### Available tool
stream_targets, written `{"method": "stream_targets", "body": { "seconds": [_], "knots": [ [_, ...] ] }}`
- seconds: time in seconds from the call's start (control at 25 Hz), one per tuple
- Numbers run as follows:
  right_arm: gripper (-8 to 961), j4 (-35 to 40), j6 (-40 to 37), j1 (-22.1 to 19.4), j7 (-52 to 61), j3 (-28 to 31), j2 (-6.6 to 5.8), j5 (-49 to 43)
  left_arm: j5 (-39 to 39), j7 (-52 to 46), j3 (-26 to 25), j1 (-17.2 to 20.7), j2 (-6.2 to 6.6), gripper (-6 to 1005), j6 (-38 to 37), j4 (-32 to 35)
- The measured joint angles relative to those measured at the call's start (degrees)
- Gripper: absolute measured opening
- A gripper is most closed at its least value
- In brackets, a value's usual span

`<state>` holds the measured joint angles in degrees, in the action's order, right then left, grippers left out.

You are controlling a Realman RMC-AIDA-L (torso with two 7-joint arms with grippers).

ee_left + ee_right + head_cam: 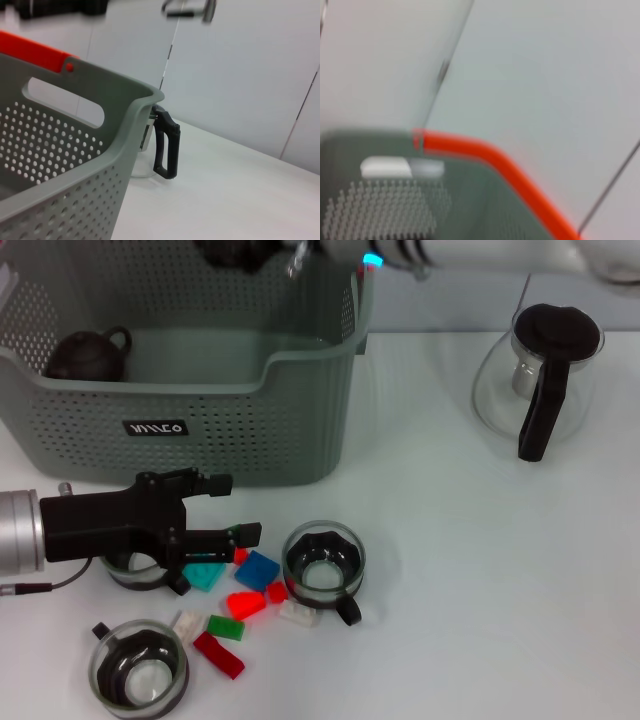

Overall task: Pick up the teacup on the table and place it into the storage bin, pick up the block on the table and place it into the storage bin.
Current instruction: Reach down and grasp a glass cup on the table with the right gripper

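The grey-green storage bin stands at the back left, with a dark teapot inside it. Three glass teacups with black handles are on the table: one in the middle, one at the front left, and one partly under my left arm. Coloured blocks lie between them: teal, blue, red, green. My left gripper is open, low over the blocks' left end. My right gripper is above the bin's back, mostly cut off.
A glass pitcher with a black lid and handle stands at the back right; its handle shows behind the bin's corner. An orange clip sits on the bin's rim and shows blurred in the right wrist view.
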<state>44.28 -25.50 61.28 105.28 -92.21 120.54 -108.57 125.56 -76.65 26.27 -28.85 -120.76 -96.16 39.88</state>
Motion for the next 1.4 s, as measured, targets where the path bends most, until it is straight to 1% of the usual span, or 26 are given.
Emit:
{"method": "stream_targets", "body": {
  "seconds": [0.08, 0.16, 0.28, 0.44, 0.6, 0.68, 0.76, 0.84, 0.96, 1.2, 1.4],
  "knots": [
    [708, 6.62, -3.68, -3.53, 0.5, 2.19, -0.04, 0.0, 0.01, -0.03, 0.0, 0.01, 0.0, 861, -0.13, 0.09],
    [707, 12.79, -9.06, -7.09, 1.21, 3.8, -0.16, -0.03, 0.02, 0.0, 0.01, 0.02, 0.0, 861, -0.47, 0.14],
    [705, 21.02, -20.68, -12.13, 2.38, 6.0, -0.35, -0.34, 0.27, 0.17, 0.02, 0.03, 0.03, 861, -0.81, 0.26],
    [703, 27.64, -39.52, -17.33, 3.38, 11.05, -0.54, -0.62, 0.53, 0.24, 0.01, 0.03, 0.34, 861, -0.81, 0.37],
    [702, 31.37, -56.43, -20.37, 4.14, 16.6, -0.88, -1.53, 0.57, 0.26, 0.01, 0.03, 0.49, 861, -0.81, 0.65],
    [697, 32.22, -63.84, -20.73, 5.13, 19.05, -1.26, -4.04, 0.57, 0.31, 0.01, -0.04, 0.53, 861, -0.8, 0.68],
    [693, 32.19, -69.59, -20.51, 5.77, 20.73, -1.41, -8.54, 0.57, 0.34, 0.01, -0.27, 0.57, 861, -0.8, 0.68],
    [692, 31.9, -72.23, -20.29, 6.28, 21.32, -1.27, -13.17, 0.57, 0.34, 0.03, -0.39, 0.6, 861, -0.79, 0.68],
    [692, 30.71, -71.84, -20.23, 7.32, 21.35, -0.54, -18.42, 0.57, 0.36, 0.07, -0.41, 0.61, 861, -0.78, 0.68],
    [690, 25.43, -70.55, -18.67, 10.2, 20.85, -0.39, -20.99, 0.56, 0.37, 0.1, -0.41, 0.61, 861, -0.78, 0.64],
    [689, 20.41, -65.62, -16.58, 15.58, 18.75, -0.38, -24.17, 0.53, 0.41, 0.1, -0.42, 0.61, 861, -0.71, 0.63]
  ]
}}
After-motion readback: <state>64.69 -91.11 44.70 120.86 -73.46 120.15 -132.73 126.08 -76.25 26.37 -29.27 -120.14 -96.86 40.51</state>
